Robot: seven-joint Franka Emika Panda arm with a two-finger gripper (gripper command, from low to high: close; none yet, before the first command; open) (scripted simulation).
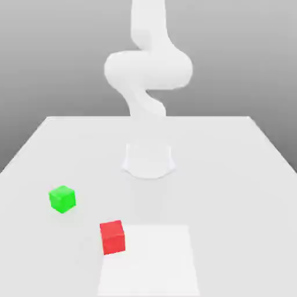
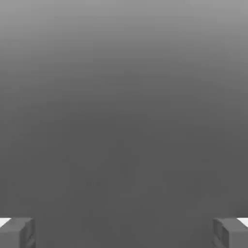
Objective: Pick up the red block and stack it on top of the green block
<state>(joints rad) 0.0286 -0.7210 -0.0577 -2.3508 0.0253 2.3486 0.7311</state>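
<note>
In the exterior view, the bright red matte cube (image 1: 112, 238) rests at the corner of a pale rectangular patch (image 1: 152, 261) on the broad white table (image 1: 220, 174). The bright green matte cube (image 1: 62, 199) sits apart from it, farther toward the exterior view's left and nearer the arm's base, directly on the tabletop with nothing on it. It is turned so that one of its edges faces the camera (the red one shows more of a flat side). The smooth white robot arm (image 1: 148, 69) rises at the back of the table, well clear of both cubes.

In the hand view, the two-finger gripper (image 2: 124, 233) has its dark grey fingertips spread wide, one at each side, with nothing pinched between them. Behind them is only a plain grey gradient, probably the background rather than the tabletop.

As for progress, I judge the task to be at its very start: the red cube is neither lifted nor stacked, so reaching, grasping, carrying, placing and releasing all remain. As for containers, I see none; both cubes lie in the open, and the pale patch looks like a flat marking, not a tray.
</note>
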